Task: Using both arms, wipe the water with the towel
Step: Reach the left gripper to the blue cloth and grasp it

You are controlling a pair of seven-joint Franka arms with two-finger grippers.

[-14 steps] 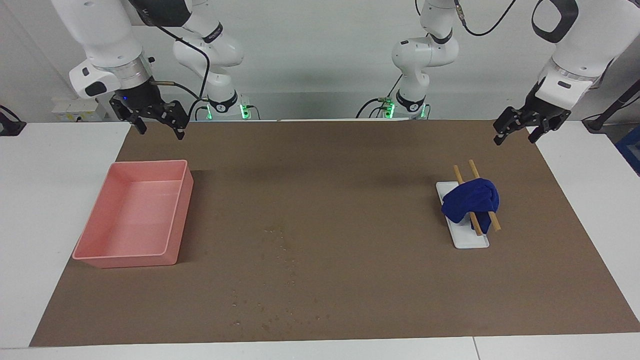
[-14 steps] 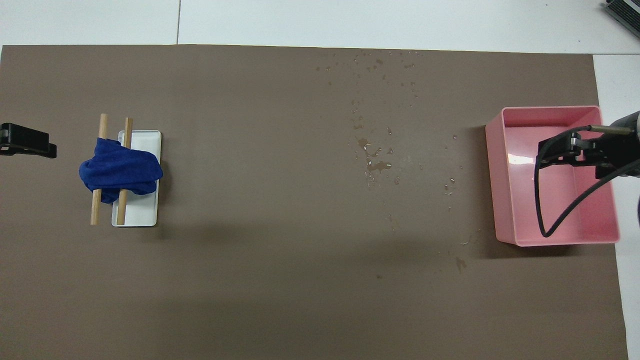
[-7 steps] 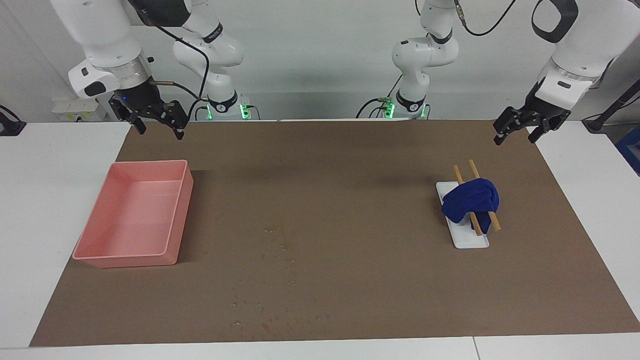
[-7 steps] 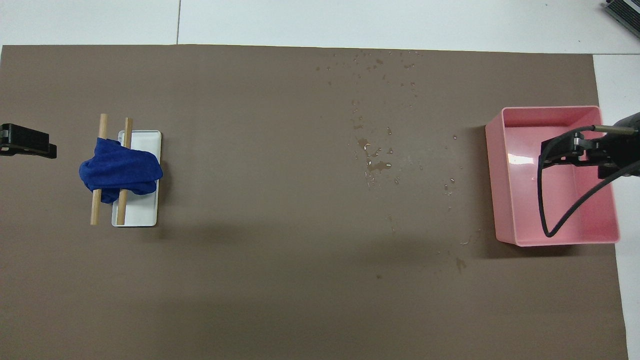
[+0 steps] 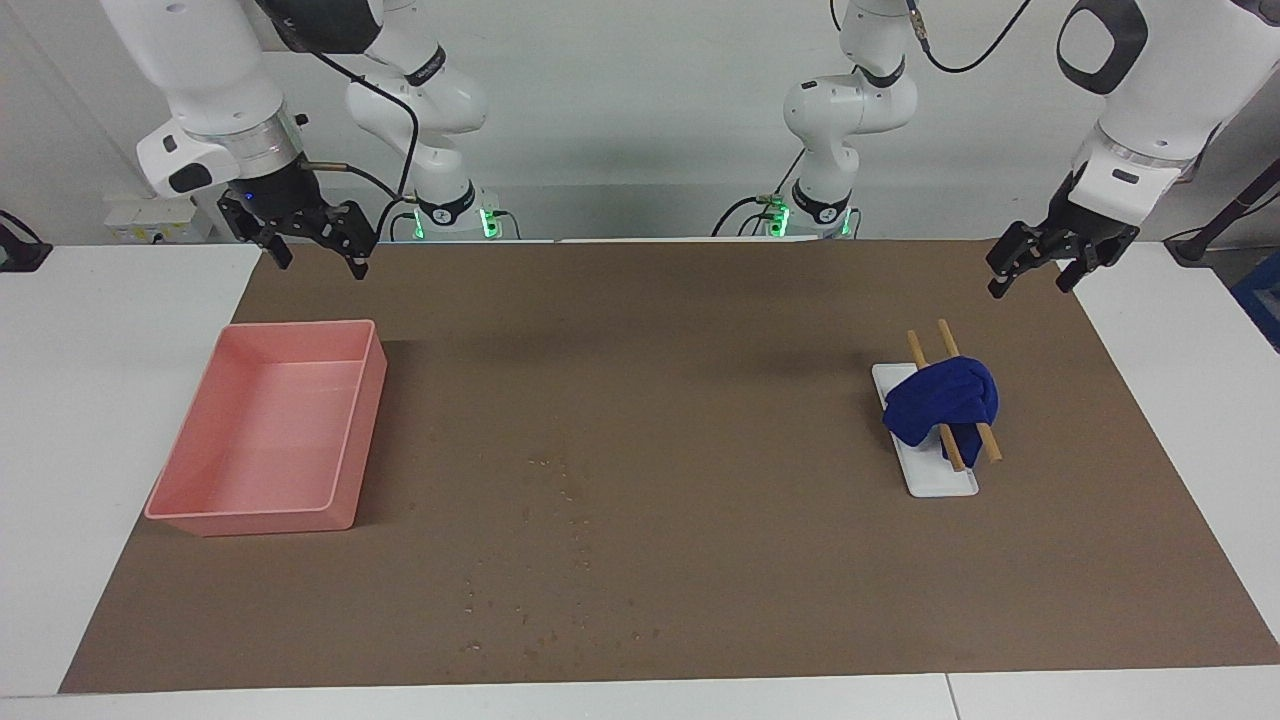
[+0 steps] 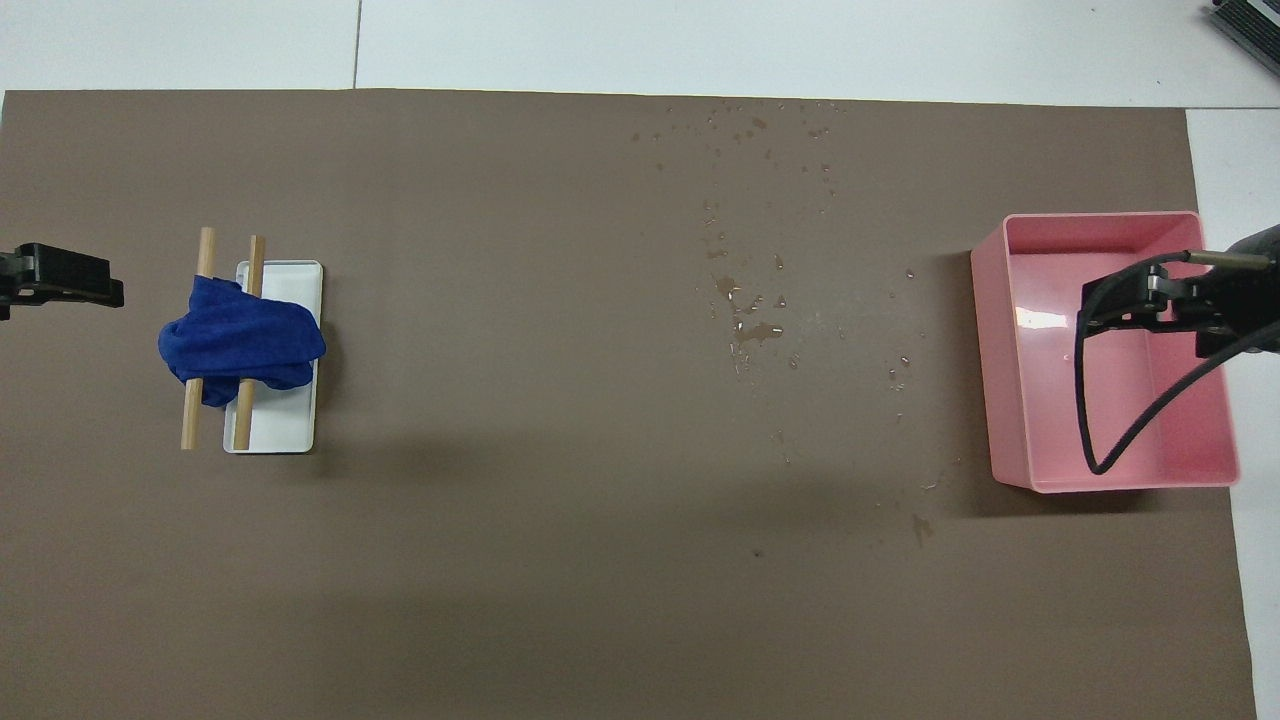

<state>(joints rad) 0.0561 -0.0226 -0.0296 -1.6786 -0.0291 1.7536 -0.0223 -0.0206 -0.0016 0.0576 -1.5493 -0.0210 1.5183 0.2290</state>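
Lying bunched on two wooden sticks (image 5: 950, 405) across a small white tray (image 5: 935, 478): the towel (image 5: 943, 402), deep blue, toward the left arm's end of the surface (image 5: 700, 330), about midway between the edge at the robots and the edge away from them. Sitting on the brown mat, sticks jutting past the tray's end nearest the robots.

Glistening in scattered droplets over the middle of the mat: the water (image 6: 748, 318), spreading from mid-surface out to the edge away from the robots, slightly toward the right arm's end.

Resting near the right arm's end of the mat: a pink bin (image 5: 205, 520), open side up.

Hanging in the air over the mat on the left arm's end, about midway between the robots' edge and the edge away from them: the left claw (image 5: 1032, 270), fingers spread apart, holding nothing, well apart from the towel.

Hovering above the pink bin: the right claw (image 5: 315, 258), fingers parted, gripping nothing.
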